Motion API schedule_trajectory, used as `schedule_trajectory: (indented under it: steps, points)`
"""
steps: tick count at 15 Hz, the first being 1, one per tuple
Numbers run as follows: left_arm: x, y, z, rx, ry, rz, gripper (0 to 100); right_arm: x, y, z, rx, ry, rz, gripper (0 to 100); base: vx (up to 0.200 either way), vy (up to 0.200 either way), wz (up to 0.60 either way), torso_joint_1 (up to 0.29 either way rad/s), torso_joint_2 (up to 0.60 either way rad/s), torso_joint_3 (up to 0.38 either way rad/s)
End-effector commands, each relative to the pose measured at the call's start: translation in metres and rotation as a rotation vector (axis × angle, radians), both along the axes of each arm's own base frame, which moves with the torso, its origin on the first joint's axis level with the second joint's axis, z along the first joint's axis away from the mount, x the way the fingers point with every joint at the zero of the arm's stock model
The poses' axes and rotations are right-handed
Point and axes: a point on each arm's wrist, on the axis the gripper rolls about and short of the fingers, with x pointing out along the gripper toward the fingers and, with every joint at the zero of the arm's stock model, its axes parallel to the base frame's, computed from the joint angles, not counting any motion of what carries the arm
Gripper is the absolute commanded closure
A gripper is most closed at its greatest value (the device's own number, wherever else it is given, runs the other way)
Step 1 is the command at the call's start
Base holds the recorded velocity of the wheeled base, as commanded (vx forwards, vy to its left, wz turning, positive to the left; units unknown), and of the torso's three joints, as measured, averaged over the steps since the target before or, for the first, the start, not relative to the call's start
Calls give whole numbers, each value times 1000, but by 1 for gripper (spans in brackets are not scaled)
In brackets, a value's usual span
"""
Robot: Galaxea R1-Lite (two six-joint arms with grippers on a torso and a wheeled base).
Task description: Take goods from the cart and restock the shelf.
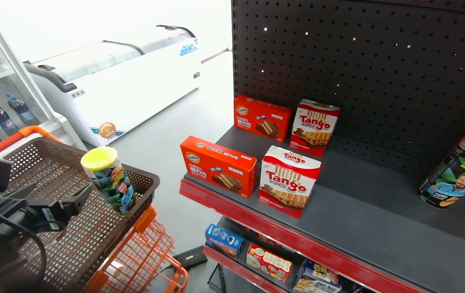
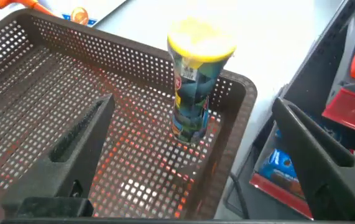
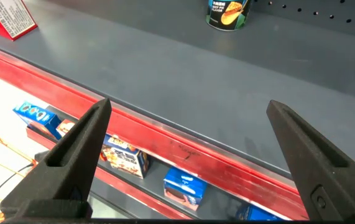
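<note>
Left claw (image 2: 193,102): lower left of the head view, above the basket; jaws spread wide, holding nothing.
Chip can (image 1: 109,179): upright in the basket's right corner, yellow lid up, apart from the left claw.
Basket (image 1: 148,180): brown, perforated, seated on the orange cart (image 1: 151,244).
Shelf (image 1: 358,219): centre to right; orange boxes (image 1: 218,165) and wafer boxes (image 1: 289,181) at its left end.
Second can (image 1: 458,167): right edge, on the shelf by the pegboard.
Right claw (image 3: 189,107): over the shelf's front edge; jaws spread wide, empty.
</note>
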Motion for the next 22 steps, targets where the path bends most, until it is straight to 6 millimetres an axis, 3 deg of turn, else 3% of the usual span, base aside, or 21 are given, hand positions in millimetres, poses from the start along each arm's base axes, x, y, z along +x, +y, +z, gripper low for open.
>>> schedule_trajectory:
  steps: [1, 5, 6, 12, 15, 16, 22]
  points:
    - [37, 4, -41, -5, 71, 5, 0, 0, 0, 0, 0, 1, 0, 0, 0, 0, 0, 0, 0, 0]
    - [67, 6, -58, -1, 28, 3, 0, 0, 0, 0, 0, 1, 0, 0, 0, 0, 0, 0, 0, 0]
    - [85, 10, -67, -2, 31, 9, 0, 0, 0, 0, 0, 1, 0, 0, 0, 0, 0, 0, 0, 0]
    - [141, 21, -80, 5, -36, 28, 0, 0, 0, 0, 0, 1, 0, 0, 0, 0, 0, 0, 0, 0]
    - [153, 22, -81, 7, -61, 26, 0, 0, 0, 0, 0, 1, 0, 0, 0, 0, 0, 0, 0, 0]
    - [157, 22, -79, 9, -74, 23, 100, 0, 0, 0, 0, 1, 0, 0, 0, 0, 0, 0, 0, 0]
    - [158, 18, -74, 13, -94, 11, 100, 0, 0, 0, 0, 1, 0, 0, 0, 0, 0, 0, 0, 0]
